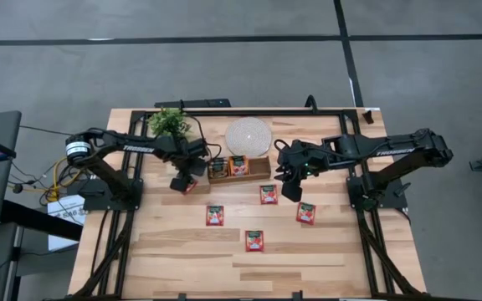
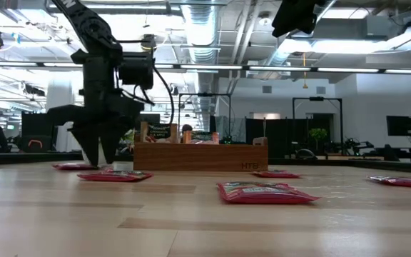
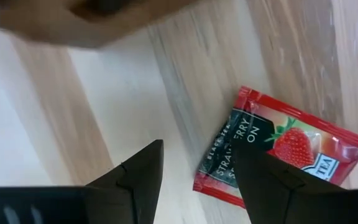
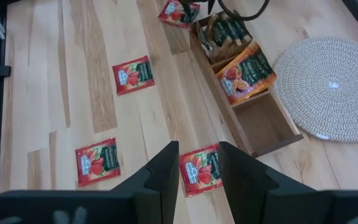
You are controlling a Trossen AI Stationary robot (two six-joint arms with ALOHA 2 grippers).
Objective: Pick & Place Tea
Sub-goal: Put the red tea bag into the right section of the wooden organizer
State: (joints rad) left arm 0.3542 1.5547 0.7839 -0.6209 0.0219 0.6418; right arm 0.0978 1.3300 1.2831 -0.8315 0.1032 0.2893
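Sachets of red strawberry tea lie scattered flat on the wooden table (image 1: 182, 251). One sachet (image 3: 278, 152) sits directly beneath the left gripper (image 1: 182, 181), just beside the left end of the wooden tray (image 1: 262, 171). In the left wrist view this sachet lies slightly off to one finger's side, its long axis slanting across the gap, one corner under that finger. The left gripper's jaws are partly open and empty, fingertips close to the tabletop in the low view. It is plainly the nearer arm; a small sideways shift would likely centre the packet. The right gripper (image 1: 291, 186) hovers higher, jaws partly apart and holding nothing, above another sachet (image 4: 199, 168) near the tray's right end. Some tea already stands in the tray.
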